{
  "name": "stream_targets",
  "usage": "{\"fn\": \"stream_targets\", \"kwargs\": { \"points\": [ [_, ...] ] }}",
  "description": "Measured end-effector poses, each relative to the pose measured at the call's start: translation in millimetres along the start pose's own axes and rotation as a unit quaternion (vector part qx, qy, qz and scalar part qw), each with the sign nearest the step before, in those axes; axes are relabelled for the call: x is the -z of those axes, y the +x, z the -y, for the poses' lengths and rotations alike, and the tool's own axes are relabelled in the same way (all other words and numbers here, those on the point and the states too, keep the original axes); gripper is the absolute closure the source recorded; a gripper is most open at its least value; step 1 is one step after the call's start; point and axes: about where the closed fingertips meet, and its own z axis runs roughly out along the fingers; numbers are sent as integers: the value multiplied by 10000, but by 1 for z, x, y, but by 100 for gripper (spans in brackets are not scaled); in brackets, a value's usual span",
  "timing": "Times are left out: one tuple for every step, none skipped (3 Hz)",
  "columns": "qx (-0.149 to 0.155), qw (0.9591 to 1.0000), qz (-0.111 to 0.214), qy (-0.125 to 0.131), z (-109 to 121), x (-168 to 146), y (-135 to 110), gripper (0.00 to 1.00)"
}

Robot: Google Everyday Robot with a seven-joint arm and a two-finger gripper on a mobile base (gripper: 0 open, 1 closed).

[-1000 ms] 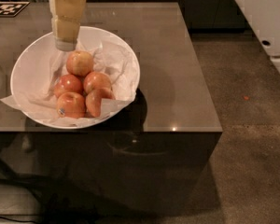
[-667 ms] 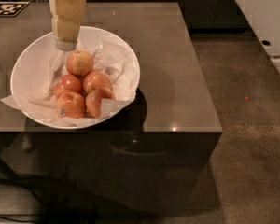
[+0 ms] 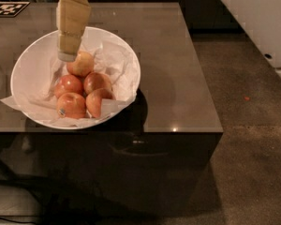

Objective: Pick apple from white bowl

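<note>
The white bowl (image 3: 25, 64) stands on the left part of a grey-brown table and is lined with crumpled white paper. Several red-orange apples lie in it. The rearmost apple (image 3: 83, 63) sits apart at the top of the cluster. Two more (image 3: 68, 85) (image 3: 97, 82) lie in the middle, and the others sit at the front; one front apple (image 3: 71, 105) has a small sticker. My gripper (image 3: 68, 55), a beige block, hangs down from above over the bowl's back left. Its lower end is right at the upper left side of the rearmost apple.
The table (image 3: 178, 78) ends to the right of the bowl, its front edge just below the bowl. A black-and-white marker tag (image 3: 8, 8) lies at the table's back left. My white arm reaches in at the right, over speckled floor.
My gripper has come down a little toward the rearmost apple. The bowl and apples have not moved.
</note>
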Motion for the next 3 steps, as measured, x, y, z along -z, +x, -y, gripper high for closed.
{"fn": "stream_targets", "kwargs": {
  "points": [
    [-364,9993,-9,-93,3,-23,14,0],
    [-542,9982,-30,-243,7,-45,22,0],
    [-807,9949,-183,-569,8,-85,32,0]
  ]
}}
